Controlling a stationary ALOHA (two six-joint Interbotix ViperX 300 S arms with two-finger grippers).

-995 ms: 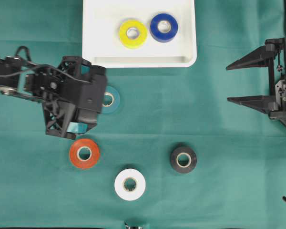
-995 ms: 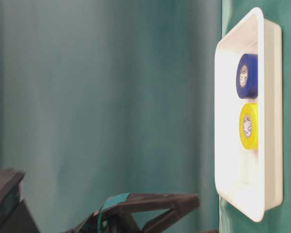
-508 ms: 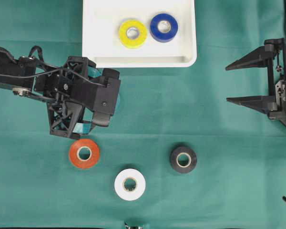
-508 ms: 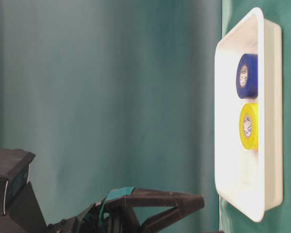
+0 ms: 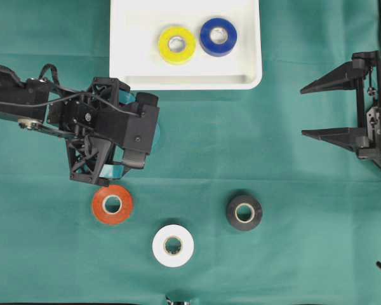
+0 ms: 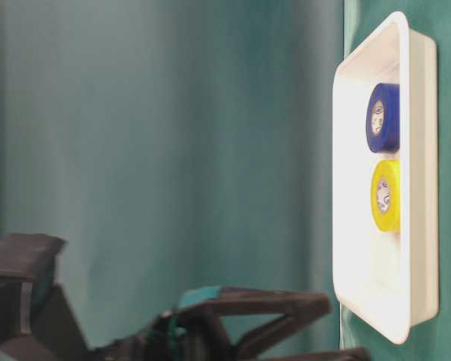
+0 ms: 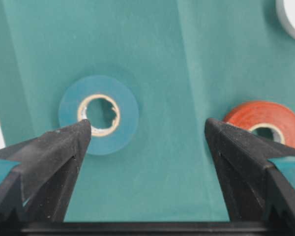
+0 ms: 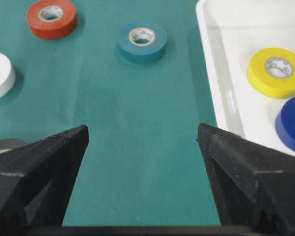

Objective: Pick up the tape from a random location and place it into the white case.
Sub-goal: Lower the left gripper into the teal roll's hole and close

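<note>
Since a second ago the left gripper (image 5: pixel 124 136) has slid rightward over the teal tape roll (image 7: pixel 99 114), which the overhead view showed beside the arm then and which now lies almost wholly hidden beneath it. In the table-level view the dark fingers (image 6: pixel 270 304) have reached nearer the white case (image 6: pixel 417 180). The right gripper (image 5: pixel 324 108) has not shifted, and no roll has changed place.

From the left wrist view the left fingers (image 7: pixel 54 147) are spread wide and released; the teal roll lies flat on the green bench (image 5: pixel 241 140) just ahead of one tip, untouched as far as can be seen, and the orange roll (image 7: pixel 265 123) lies by the other tip. The right fingers (image 8: pixel 44 152) are likewise spread and grasp nothing, hanging at the right edge of the bench, well apart from all rolls.

The white case (image 5: pixel 124 57) sits at the top edge of the overhead view, its near rim just beyond the left gripper. Inside it the yellow roll (image 5: pixel 177 44) and the blue roll (image 5: pixel 218 36) lie flat side by side, with bare tray floor to their left. On the bench the orange roll (image 5: pixel 112 204), the white roll (image 5: pixel 173 245) and the black roll (image 5: pixel 244 212) lie apart from one another below the gripper. Open cloth stretches between the case, the black roll and the right gripper.
</note>
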